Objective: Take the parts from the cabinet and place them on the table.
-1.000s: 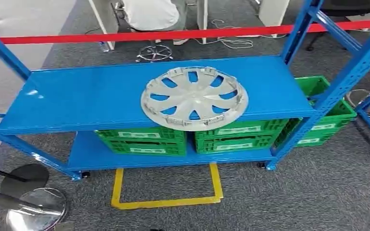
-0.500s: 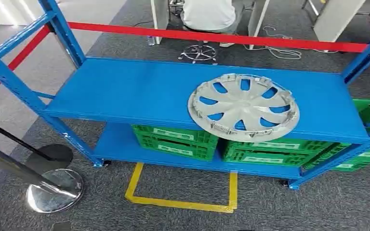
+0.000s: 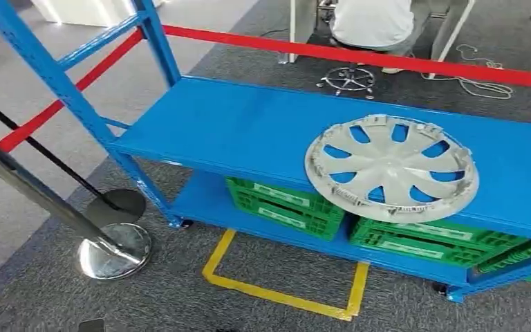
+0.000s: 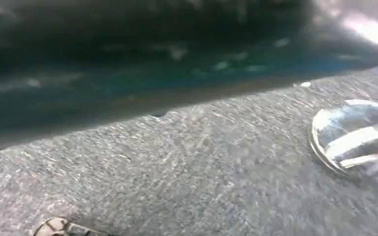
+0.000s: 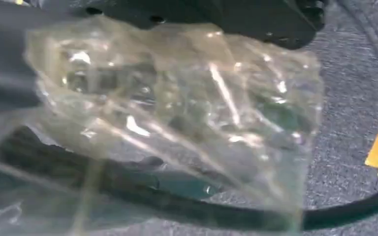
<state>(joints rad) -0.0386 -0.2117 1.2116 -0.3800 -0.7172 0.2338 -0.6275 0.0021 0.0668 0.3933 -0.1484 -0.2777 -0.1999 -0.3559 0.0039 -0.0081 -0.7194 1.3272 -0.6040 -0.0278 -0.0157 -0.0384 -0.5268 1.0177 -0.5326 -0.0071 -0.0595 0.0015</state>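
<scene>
Under the silver hubcap [image 3: 392,169] on the blue shelf [image 3: 249,131] sit green crates [image 3: 283,206]; hand states cannot be told.

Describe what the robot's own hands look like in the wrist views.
Little can be told. In the right wrist view the right hand is a dark grey blur behind crinkled clear plastic, with a black cable curving past. The left wrist view is too blurred to judge.

Silver plastic wheel cover [image 3: 392,168], matt; blue painted-metal shelf [image 3: 249,131], smooth, semi-gloss. Green plastic crates [image 3: 283,205]. Chrome stanchion base [image 3: 114,250], mirror-glossy, at 8 o'clock. Grey carpet [image 3: 41,290], rough.
</scene>
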